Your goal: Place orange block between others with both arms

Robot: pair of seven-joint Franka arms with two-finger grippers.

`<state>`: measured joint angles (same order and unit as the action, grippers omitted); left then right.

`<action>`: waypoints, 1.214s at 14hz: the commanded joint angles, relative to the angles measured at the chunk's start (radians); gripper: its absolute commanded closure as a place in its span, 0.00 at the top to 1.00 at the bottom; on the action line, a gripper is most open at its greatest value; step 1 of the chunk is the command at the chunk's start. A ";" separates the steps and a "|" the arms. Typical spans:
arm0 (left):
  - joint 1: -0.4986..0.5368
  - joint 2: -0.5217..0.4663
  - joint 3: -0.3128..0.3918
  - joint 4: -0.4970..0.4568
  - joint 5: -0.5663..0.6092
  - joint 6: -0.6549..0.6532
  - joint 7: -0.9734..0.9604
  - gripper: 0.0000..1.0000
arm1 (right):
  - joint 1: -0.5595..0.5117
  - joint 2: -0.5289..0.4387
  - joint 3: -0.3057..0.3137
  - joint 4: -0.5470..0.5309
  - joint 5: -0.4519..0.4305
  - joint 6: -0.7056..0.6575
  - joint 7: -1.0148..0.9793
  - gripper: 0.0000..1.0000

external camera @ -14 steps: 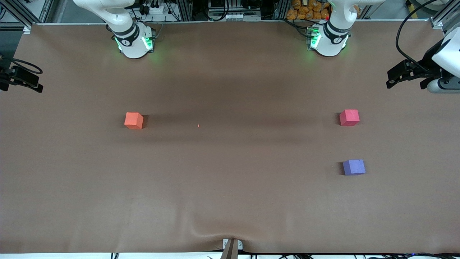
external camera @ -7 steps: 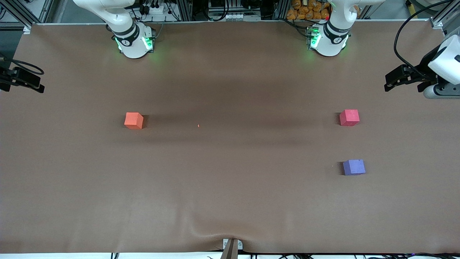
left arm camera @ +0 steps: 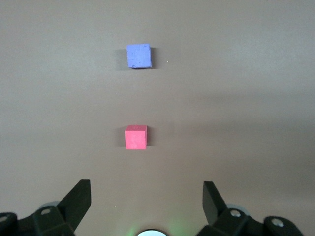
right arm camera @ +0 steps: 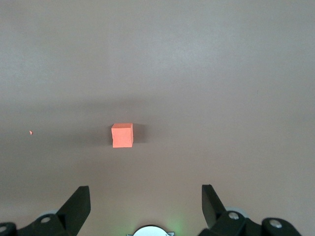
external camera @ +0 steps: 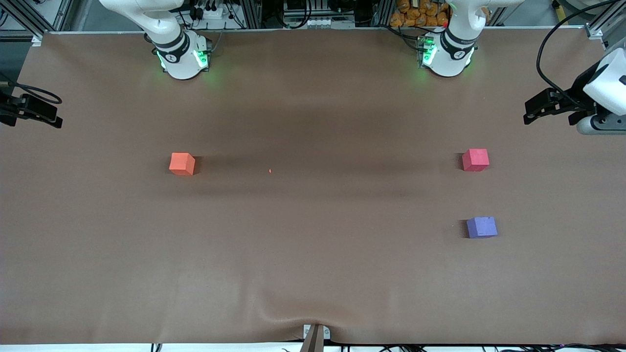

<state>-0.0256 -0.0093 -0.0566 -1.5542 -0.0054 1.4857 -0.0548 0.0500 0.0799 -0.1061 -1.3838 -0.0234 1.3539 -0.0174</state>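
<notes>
The orange block (external camera: pixel 182 164) (right arm camera: pixel 122 134) lies on the brown table toward the right arm's end. The pinkish-red cube (external camera: pixel 475 160) (left arm camera: pixel 136 137) and the purple cube (external camera: pixel 481 227) (left arm camera: pixel 138 56) lie toward the left arm's end, the purple one nearer the front camera, with a gap between them. My left gripper (external camera: pixel 533 108) (left arm camera: pixel 146 195) hangs high over that end, open and holding nothing. My right gripper (external camera: pixel 44 117) (right arm camera: pixel 145 196) hangs high over the orange block's end, open too, with nothing between its fingers.
A tiny orange crumb (external camera: pixel 270 170) (right arm camera: pixel 30 132) lies on the table (external camera: pixel 313 254) between the orange block and the middle. The arms' green-lit bases (external camera: pixel 183 58) (external camera: pixel 447 56) stand at the table's back edge. The cloth is wrinkled near a clamp (external camera: pixel 315 335) at the front edge.
The left arm's hand has drifted slightly over its end of the table, and the right gripper has shifted a little. The cubes have not moved.
</notes>
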 commanded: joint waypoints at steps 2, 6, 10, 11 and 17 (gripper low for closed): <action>0.007 -0.001 -0.003 0.006 0.005 -0.015 0.018 1.00 | 0.002 -0.003 0.003 -0.014 -0.012 -0.002 0.010 1.00; 0.007 -0.001 -0.003 0.003 0.005 -0.015 0.018 1.00 | 0.002 0.000 0.003 -0.018 -0.010 0.001 0.010 1.00; 0.007 0.000 -0.003 0.002 0.005 -0.013 0.018 1.00 | 0.002 0.001 0.003 -0.102 0.039 0.040 0.010 1.00; 0.007 -0.001 -0.003 0.002 0.005 -0.013 0.018 1.00 | 0.002 0.003 0.003 -0.127 0.045 0.054 0.010 1.00; 0.007 -0.012 -0.005 -0.004 0.005 -0.015 0.018 1.00 | 0.054 0.004 0.003 -0.323 0.063 0.186 0.010 1.00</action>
<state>-0.0255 -0.0092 -0.0566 -1.5569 -0.0054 1.4852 -0.0548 0.0792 0.0996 -0.1004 -1.6171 0.0259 1.4811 -0.0174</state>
